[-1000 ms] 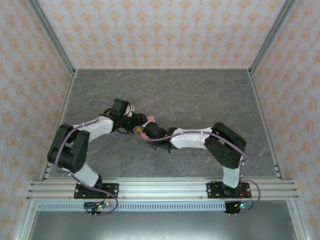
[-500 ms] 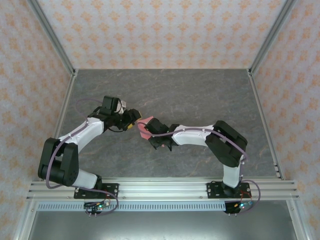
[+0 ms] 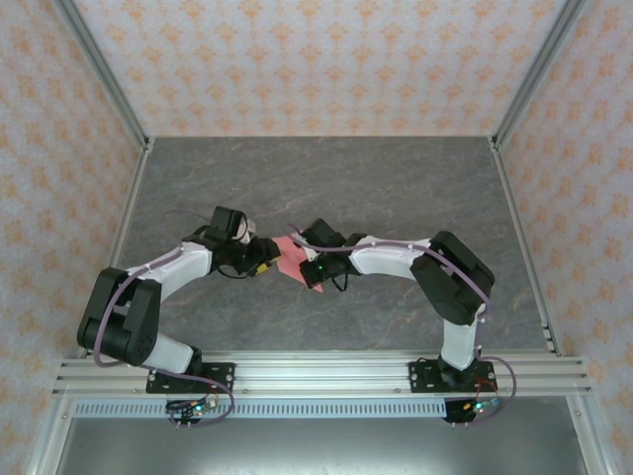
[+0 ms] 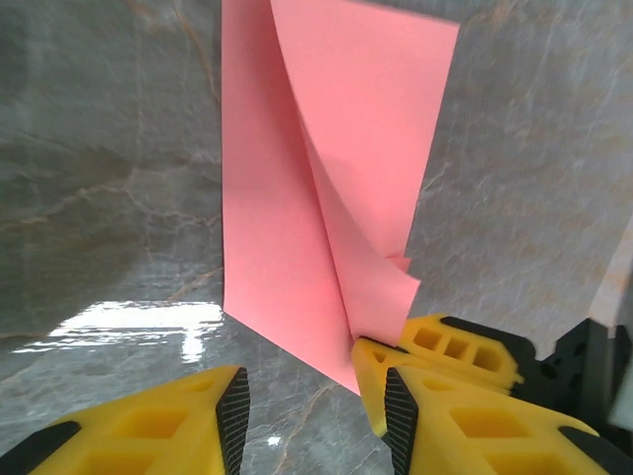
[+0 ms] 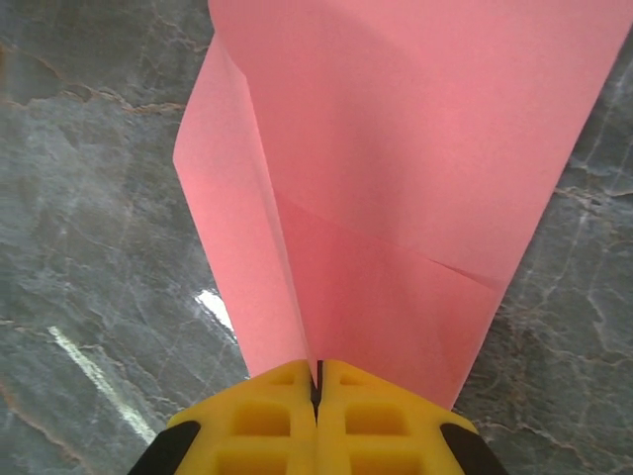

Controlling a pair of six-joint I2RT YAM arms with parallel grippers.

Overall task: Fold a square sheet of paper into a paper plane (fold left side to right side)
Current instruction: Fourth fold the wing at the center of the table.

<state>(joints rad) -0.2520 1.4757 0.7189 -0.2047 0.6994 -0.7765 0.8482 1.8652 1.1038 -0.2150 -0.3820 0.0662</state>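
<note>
The square sheet of paper (image 3: 290, 253) is salmon pink and creased into a long narrow shape with overlapping flaps, near the middle of the table. My right gripper (image 3: 305, 265) is shut on one narrow end of it (image 5: 317, 381), and the paper (image 5: 396, 198) fans out ahead of the closed fingers. My left gripper (image 3: 269, 259) is at the paper's left side. In the left wrist view the left gripper (image 4: 307, 396) is open with bare table in the gap. The paper's (image 4: 297, 228) pointed corner lies just ahead of its right finger (image 4: 371, 381).
The grey marbled table (image 3: 346, 188) stretches wide behind and to both sides of the grippers. Aluminium rails (image 3: 316, 371) run along the near edge, and patterned walls close off the left, right and back.
The right gripper has turned, carrying the paper with it. The left gripper has moved nearer and rightward to the paper's edge, its jaws narrower than before.
</note>
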